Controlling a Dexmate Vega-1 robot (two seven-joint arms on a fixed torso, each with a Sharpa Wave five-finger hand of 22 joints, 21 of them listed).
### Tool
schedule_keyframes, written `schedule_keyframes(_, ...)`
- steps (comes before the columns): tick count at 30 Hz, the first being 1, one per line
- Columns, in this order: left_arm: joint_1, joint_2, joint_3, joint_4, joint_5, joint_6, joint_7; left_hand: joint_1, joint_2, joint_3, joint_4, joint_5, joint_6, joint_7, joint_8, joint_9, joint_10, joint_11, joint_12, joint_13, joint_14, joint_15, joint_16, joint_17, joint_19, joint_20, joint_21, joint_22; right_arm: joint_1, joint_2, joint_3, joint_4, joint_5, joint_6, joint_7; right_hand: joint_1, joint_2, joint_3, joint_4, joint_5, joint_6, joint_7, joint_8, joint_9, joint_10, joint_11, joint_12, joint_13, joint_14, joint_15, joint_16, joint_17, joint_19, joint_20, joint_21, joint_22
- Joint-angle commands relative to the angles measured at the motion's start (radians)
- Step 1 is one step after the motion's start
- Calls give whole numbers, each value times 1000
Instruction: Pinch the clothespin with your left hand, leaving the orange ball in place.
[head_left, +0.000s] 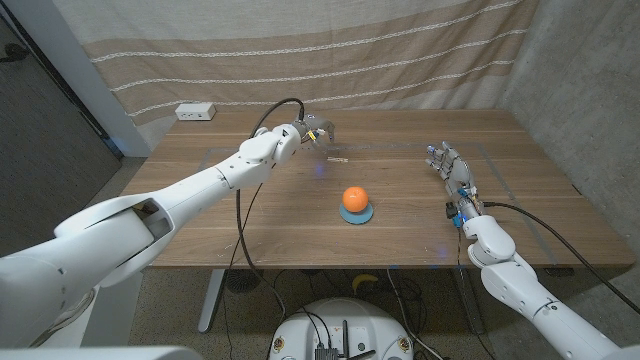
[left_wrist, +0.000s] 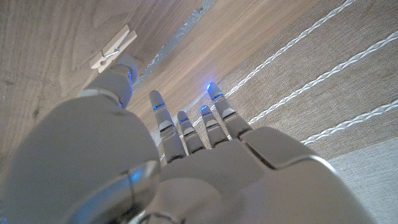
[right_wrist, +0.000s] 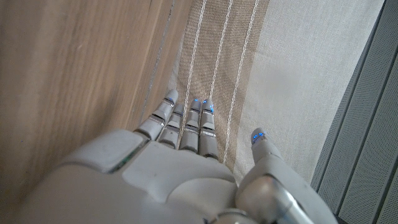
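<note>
Left hand over clothespin, pinch not yet made.
Left hand (head_left: 305, 133): fingers (left_wrist: 163, 118) spread, holding nothing; clothespin (left_wrist: 114, 49) lies on the surface just beyond the thumb tip. Orange ball (head_left: 354, 199) on its blue base, undisturbed. Right hand (head_left: 452, 171) idle, fingers apart. No readable labels.
</note>
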Motion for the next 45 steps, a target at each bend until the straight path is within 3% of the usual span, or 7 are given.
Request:
schedule_keyframes(1,-23,-24,26,71,-23,-28,29,9,4,-8,0,-1,9,4,8,5,14,0,4,3,4,-115,6,3,8,-2,-4,3,17,6,-7,13,0,-8,0,-7,1,-2,-3,4,9,-2,-2,1,10,2,-2,4,6,-3,8,1,10,4,-2,5)
schedule_keyframes(17,-52,-59,64,163,-53,-64,62,18,12,-21,0,0,28,4,17,6,23,-1,6,3,7,-115,7,2,10,-2,-8,3,23,10,-7,19,-6,-8,-13,-8,2,-2,-5,5,-5,-12,-10,2,7,-1,-5,5,6,-4,8,0,14,3,-9,6)
schedule_keyframes(34,-67,-79,87,209,-78,-66,76,32,22,-35,0,0,52,-6,29,7,39,-1,9,3,12,-115,8,2,16,-3,-12,4,30,11,-6,31,1,-10,-9,-9,2,-3,-7,4,-8,-13,-12,2,9,2,-5,6,7,-3,8,-1,16,4,-16,6)
schedule_keyframes(45,-77,-89,106,240,-81,-66,88,38,34,-41,2,-1,63,2,32,5,41,2,8,3,15,-114,9,3,18,-2,-14,4,47,15,-12,46,1,-16,-3,-10,2,-4,-8,4,-7,-12,-12,3,8,-1,-6,6,6,-4,8,-1,18,5,-19,6)
